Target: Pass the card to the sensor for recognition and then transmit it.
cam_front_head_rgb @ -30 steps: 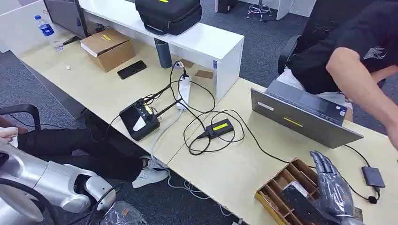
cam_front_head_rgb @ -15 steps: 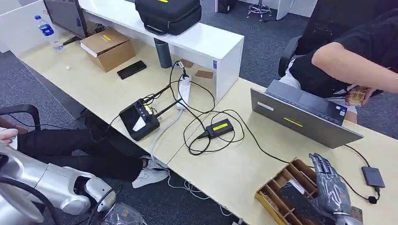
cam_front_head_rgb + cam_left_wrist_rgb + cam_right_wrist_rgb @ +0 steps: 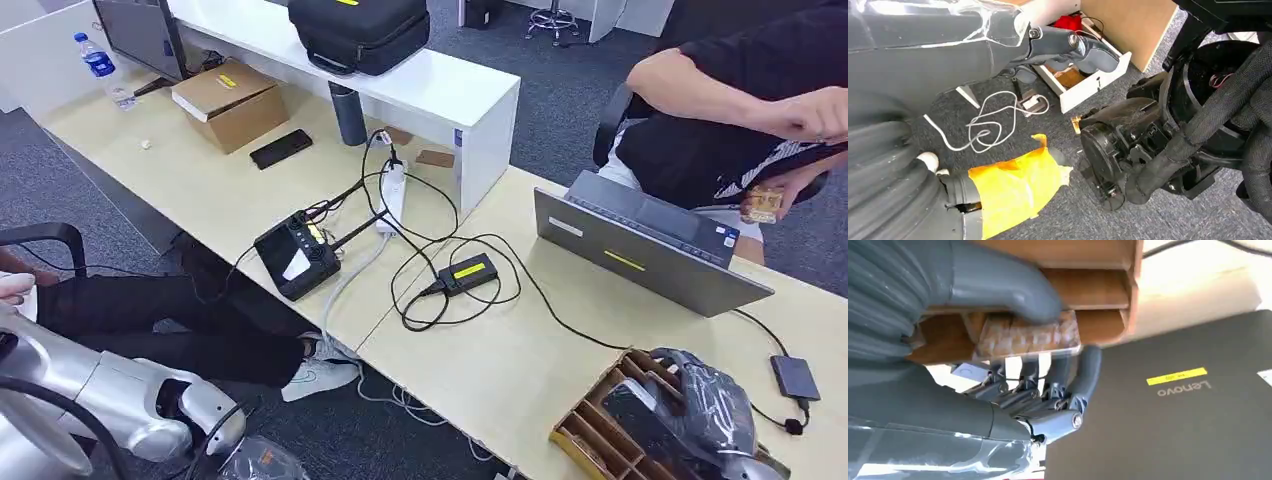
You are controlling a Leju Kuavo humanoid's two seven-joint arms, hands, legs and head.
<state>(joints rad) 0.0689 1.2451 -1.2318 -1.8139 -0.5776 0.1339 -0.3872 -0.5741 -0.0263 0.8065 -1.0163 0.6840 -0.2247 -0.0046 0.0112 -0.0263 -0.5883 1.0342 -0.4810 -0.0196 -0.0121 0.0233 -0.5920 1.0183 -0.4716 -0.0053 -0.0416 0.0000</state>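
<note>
A wooden compartment tray (image 3: 590, 425) sits at the desk's near right corner. My right hand (image 3: 712, 410), wrapped in clear plastic, is curled down over it. In the right wrist view the thumb (image 3: 1013, 292) presses on a brown-and-white patterned card (image 3: 1023, 337) standing in the tray (image 3: 1088, 287), and the fingers (image 3: 1068, 390) curl against its other side, so the card is pinched. A small black box with a yellow label (image 3: 467, 272) lies cabled at mid-desk. My left hand (image 3: 1073, 47) hangs below the desk holding nothing, its fingers loosely apart.
A grey laptop (image 3: 640, 255) stands just behind the tray, and a person beyond it holds a small packet (image 3: 765, 203). A larger black device (image 3: 297, 254), a power strip (image 3: 391, 195) and loose cables lie on the left. A small dark adapter (image 3: 795, 377) lies beside the tray.
My right hand has dropped and curled its fingers down into the tray. The person's arm has moved up and to the left.
</note>
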